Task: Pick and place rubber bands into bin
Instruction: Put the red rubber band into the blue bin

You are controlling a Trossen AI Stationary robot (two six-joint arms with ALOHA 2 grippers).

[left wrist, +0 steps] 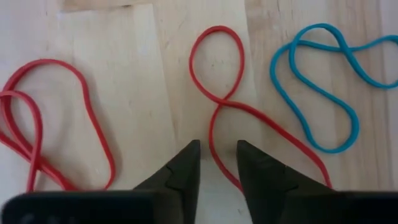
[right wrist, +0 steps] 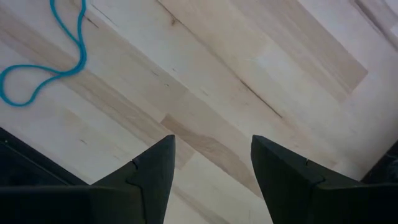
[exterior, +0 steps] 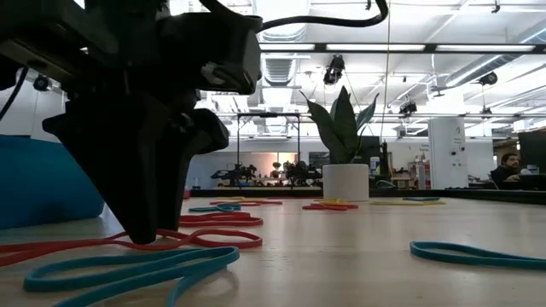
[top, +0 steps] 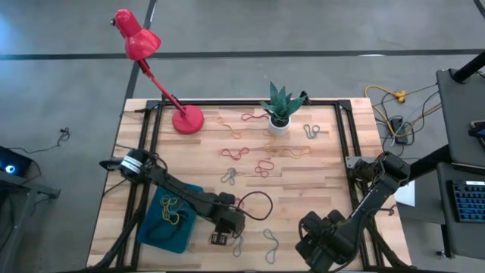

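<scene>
My left gripper (top: 220, 236) (left wrist: 217, 146) is down at the table (exterior: 143, 232), just right of the teal bin (top: 161, 233), and it is open by a narrow gap. A red rubber band (left wrist: 216, 74), twisted into a figure eight, lies flat on the wood with one strand running between the fingertips. Another red band (left wrist: 56, 118) and a blue one (left wrist: 317, 87) lie flat on either side of it. Several bands (top: 171, 208) lie in the bin. My right gripper (top: 317, 243) (right wrist: 211, 146) hangs open over bare wood near the near edge, with a blue band (right wrist: 56, 56) off to one side.
More bands (top: 258, 155) lie scattered across the table's middle and far part. A red lamp (top: 187, 120) and a white plant pot (top: 279, 125) stand near the far edge. A black cable (top: 259, 199) loops beside the left arm. A person (exterior: 509, 164) sits beyond the table.
</scene>
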